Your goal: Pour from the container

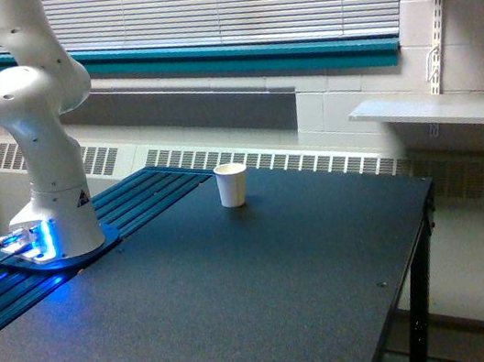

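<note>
The container is out of view, and so is my gripper: only the arm's white base and lower links (45, 167) show at the exterior view's left, rising out of the top edge. A white paper cup (231, 184) stands upright on the dark table (244, 301), toward its far edge, to the right of the arm's base.
The arm's base glows blue on a ribbed blue-black plate (134, 199) at the left. The table's right edge and leg (420, 300) drop to the floor. Behind are a radiator grille, window blinds and wall shelves (439, 111).
</note>
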